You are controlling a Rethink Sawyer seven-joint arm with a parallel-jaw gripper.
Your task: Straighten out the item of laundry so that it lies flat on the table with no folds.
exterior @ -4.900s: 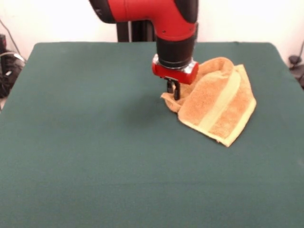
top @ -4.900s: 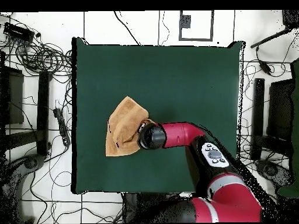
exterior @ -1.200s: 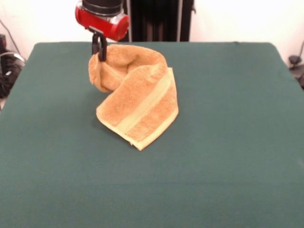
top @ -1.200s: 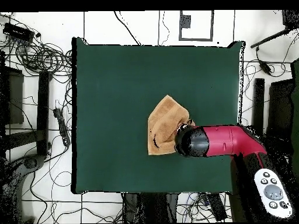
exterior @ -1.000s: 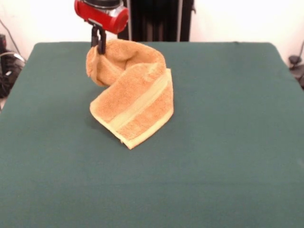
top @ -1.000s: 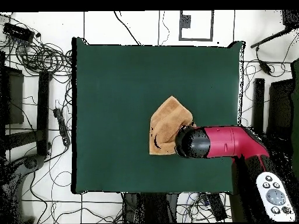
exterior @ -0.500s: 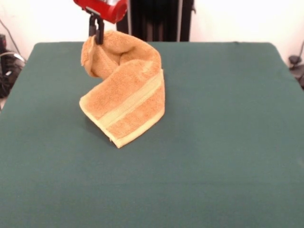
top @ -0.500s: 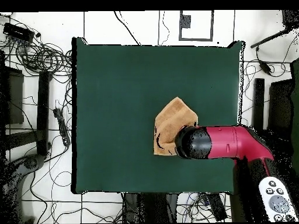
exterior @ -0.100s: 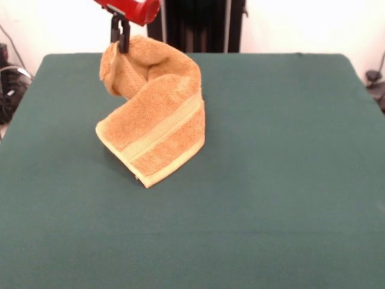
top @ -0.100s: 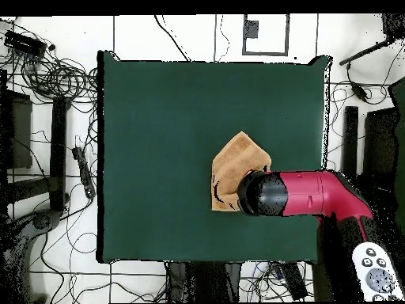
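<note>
The item of laundry is an orange-tan terry towel with a paler woven band, folded over on itself. One corner is lifted and the rest trails down onto the dark green table. My gripper is at the top left of the front view, shut on that raised corner. In the overhead view the towel lies right of the table's centre, and the red arm hides the gripper and part of the towel.
Cables and stands lie on the floor around the table in the overhead view. Dark equipment sits past the table's left edge in the front view.
The gripper has carried the towel's corner up and to the left in the front view. The hanging towel followed, its lower edge dragging leftward across the table.
</note>
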